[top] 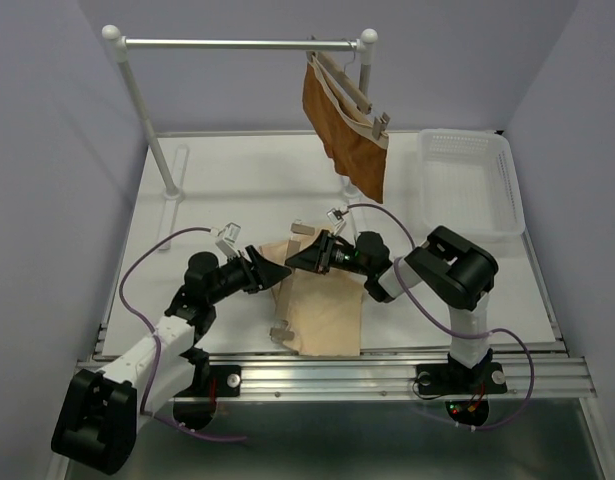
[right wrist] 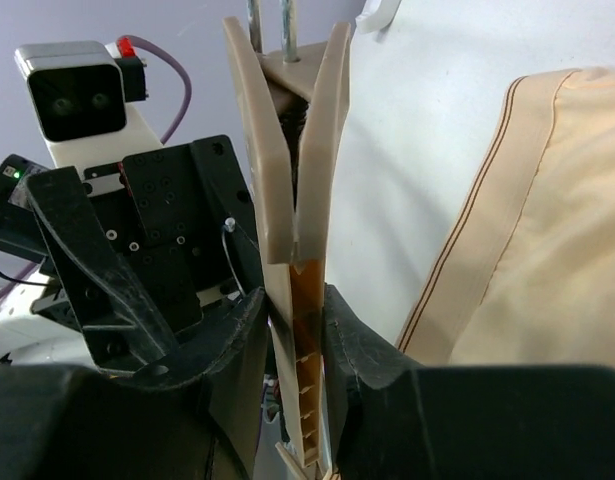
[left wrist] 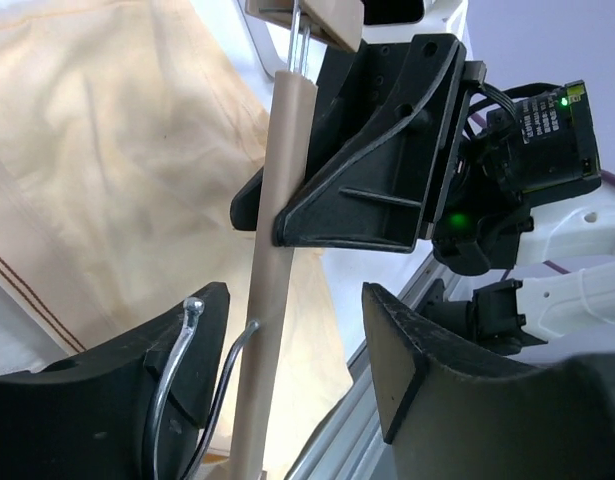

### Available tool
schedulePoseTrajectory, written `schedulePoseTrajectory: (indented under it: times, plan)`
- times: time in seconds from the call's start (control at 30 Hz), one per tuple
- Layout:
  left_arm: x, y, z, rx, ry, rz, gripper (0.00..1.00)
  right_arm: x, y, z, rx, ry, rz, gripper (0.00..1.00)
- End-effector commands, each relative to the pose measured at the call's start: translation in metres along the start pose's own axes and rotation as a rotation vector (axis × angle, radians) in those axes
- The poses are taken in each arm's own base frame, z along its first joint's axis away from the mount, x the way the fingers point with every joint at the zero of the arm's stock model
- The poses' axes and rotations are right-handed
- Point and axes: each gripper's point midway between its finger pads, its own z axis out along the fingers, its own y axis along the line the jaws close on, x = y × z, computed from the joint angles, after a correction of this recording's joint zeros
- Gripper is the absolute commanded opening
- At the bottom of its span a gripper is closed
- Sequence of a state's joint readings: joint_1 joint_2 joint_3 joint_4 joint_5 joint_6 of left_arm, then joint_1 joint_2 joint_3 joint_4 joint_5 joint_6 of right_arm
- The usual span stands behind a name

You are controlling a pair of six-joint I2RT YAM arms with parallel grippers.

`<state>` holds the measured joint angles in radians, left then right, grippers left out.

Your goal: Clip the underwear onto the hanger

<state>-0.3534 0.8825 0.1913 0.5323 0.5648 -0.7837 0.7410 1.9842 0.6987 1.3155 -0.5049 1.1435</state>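
Lying flat, pale beige underwear (top: 325, 308) shows a brown-stitched waistband edge.

Tight at the hanger (top: 281, 331) — open ground lies left of it

Both arms converge on the hanger's middle: the left gripper (top: 276, 268) straddles its bar with jaws spread, the right gripper (top: 300, 258) pinches the bar, blocking passage there. Right of the hanger the underwear (top: 327, 310) covers the bench (top: 212, 195) — left of it the surface is bare. Beyond the hanger stand a rail (top: 237, 44) with a rust-brown garment (top: 342, 130) and, far right, a white basket (top: 467, 180).
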Motion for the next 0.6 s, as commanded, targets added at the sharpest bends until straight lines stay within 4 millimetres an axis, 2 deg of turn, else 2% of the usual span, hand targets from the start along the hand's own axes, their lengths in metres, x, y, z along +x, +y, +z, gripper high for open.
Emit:
schedulePoseTrajectory:
  times: [0.0, 0.1, 0.17, 0.3, 0.37, 0.57]
  plan:
    - [-0.022, -0.027, -0.003, 0.053, -0.047, 0.068, 0.69, -0.033, 0.112, -0.020, -0.419, -0.189, -0.288, 0.01]
    - [-0.029, -0.034, -0.006, 0.050, -0.065, 0.083, 0.91, -0.032, 0.109, -0.020, -0.402, -0.181, -0.297, 0.01]
    - [-0.035, -0.036, -0.009, 0.024, -0.086, 0.091, 0.99, -0.031, 0.110, -0.021, -0.398, -0.180, -0.312, 0.01]
    - [-0.046, -0.037, -0.012, -0.014, -0.124, 0.096, 0.99, -0.028, 0.114, -0.023, -0.397, -0.155, -0.324, 0.01]
    - [-0.048, -0.030, -0.013, -0.063, -0.128, 0.088, 0.99, -0.027, 0.114, -0.023, -0.390, -0.147, -0.329, 0.01]
    - [-0.067, -0.039, -0.010, -0.043, -0.183, 0.108, 0.99, -0.016, 0.117, -0.026, -0.390, -0.072, -0.347, 0.01]
